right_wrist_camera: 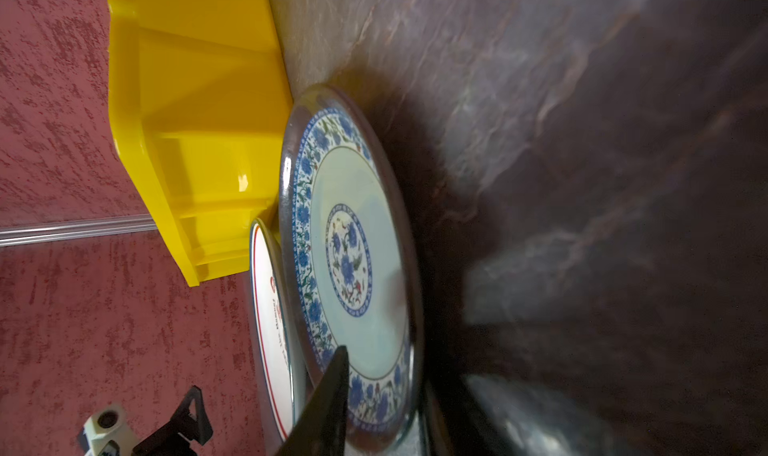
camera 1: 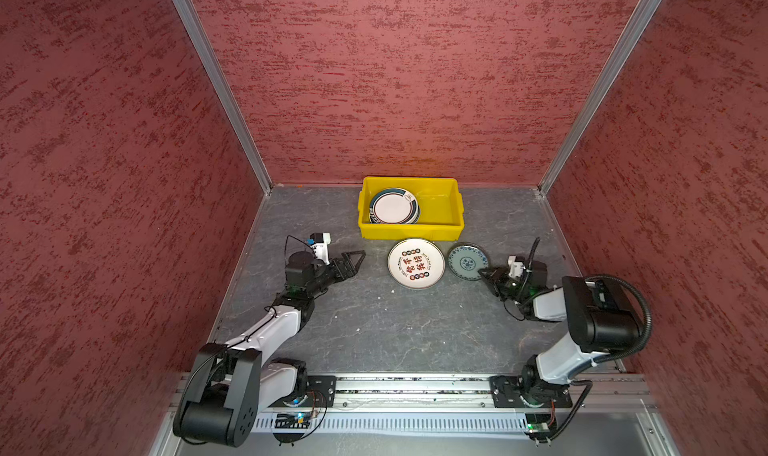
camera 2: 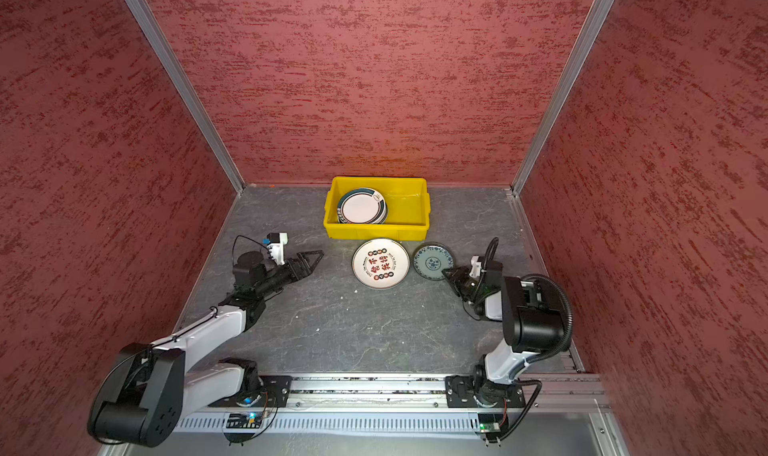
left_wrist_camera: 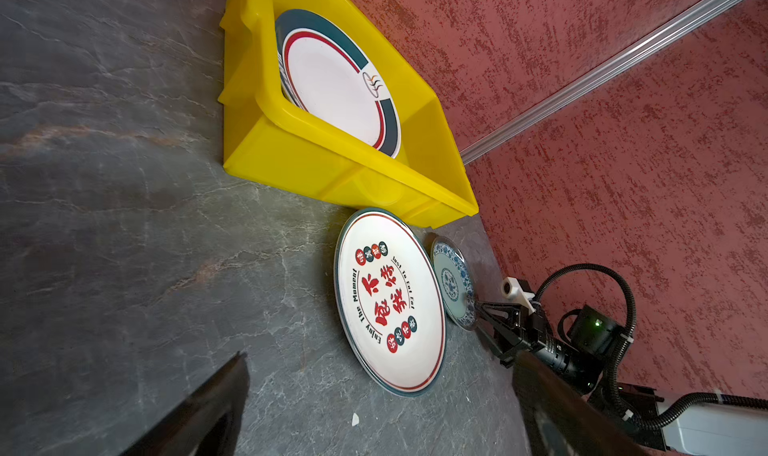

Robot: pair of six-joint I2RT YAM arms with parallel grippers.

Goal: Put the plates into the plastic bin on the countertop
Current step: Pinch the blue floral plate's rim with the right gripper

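1. right gripper (camera 1: 484, 273): low over the countertop (camera 1: 374, 329), on the right; its tip meets the rim of the blue-grey plate (camera 1: 467, 261) on the side nearest the right arm; same in both top views.
2. Right wrist view: one dark finger (right_wrist_camera: 328, 395) lies over the plate's patterned border, tip just inside the rim; beyond the rim is only a dark blur, so the 2nd finger isn't clear; jaws look narrow & astride the rim; whether they actually pinch it, can't tell.
3. blue-grey plate: small, face up on the countertop; just in front of the plastic bin (camera 1: 411, 230), near its right front corner, outside it; edge to edge w/ the character plate (camera 1: 416, 263) on its left, touching or nearly so.
4. character plate: larger, white, red & black characters; flat on the countertop, close against the bin's front wall; no gripper on it.
5. plastic bin: yellow, at the back of the countertop by the rear wall (camera 1: 415, 79); a stack of teal-rimmed plates (camera 1: 394, 206) sits in its left half.
6. left gripper (camera 1: 357, 260): jaws spread wide, nothing btw them; well above the countertop, left of the character plate, apart from it, pointing its way; left wrist view shows its fingers (left_wrist_camera: 199, 412) far apart w/ countertop btw them.
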